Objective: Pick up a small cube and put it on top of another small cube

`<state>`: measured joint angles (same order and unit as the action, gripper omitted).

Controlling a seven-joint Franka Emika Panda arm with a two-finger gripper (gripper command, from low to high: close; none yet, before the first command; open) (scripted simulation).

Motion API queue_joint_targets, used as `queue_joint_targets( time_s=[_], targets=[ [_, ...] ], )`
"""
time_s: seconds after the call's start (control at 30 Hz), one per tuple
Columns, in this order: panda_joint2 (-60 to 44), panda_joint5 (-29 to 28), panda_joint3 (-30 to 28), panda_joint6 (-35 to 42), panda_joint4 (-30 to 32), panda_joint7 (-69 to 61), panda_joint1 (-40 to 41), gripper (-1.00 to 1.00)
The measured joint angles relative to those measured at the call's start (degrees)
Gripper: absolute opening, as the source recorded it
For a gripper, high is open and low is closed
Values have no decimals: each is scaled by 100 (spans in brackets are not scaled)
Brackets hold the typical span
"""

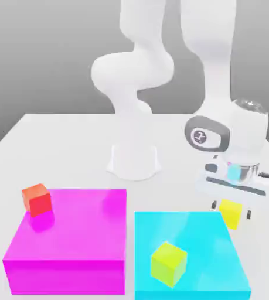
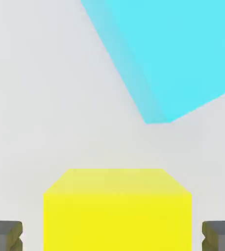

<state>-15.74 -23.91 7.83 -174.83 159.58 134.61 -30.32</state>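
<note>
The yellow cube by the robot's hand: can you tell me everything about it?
The yellow cube is small and plain, bright yellow all over, with flat, smooth-looking sides, straight edges and no marks. It sits between the two open fingers of the hand, with a gap on each side, so they don't touch it. It is near a corner of the big cyan block, beside it, not on top.

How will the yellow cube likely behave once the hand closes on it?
The yellow cube looks rigid: straight edges and flat faces, so it probably won't squash. It sits between the fingers of the hand with a gap at each side, so it may shift slightly as they close. Its flat sides suggest it would slide rather than roll.
</note>
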Motion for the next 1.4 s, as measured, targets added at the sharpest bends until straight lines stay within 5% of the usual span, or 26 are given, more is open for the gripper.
queue_joint_targets(
  time_s=[0.2,0.43,0.5,1.0,1.13,1.4],
  targets=[
    [127,129,140,90,27,-113,114,-100],
    [1292,1942,1160,941,297,-1450,653,-100],
    [1439,2025,1163,1277,187,-1522,561,-100],
    [191,581,-409,4442,-2880,769,1387,-100],
    [-98,750,-955,4996,-3600,1303,1829,-100],
    [-393,1724,-1912,4888,-4157,2028,3025,-100]
  ],
)
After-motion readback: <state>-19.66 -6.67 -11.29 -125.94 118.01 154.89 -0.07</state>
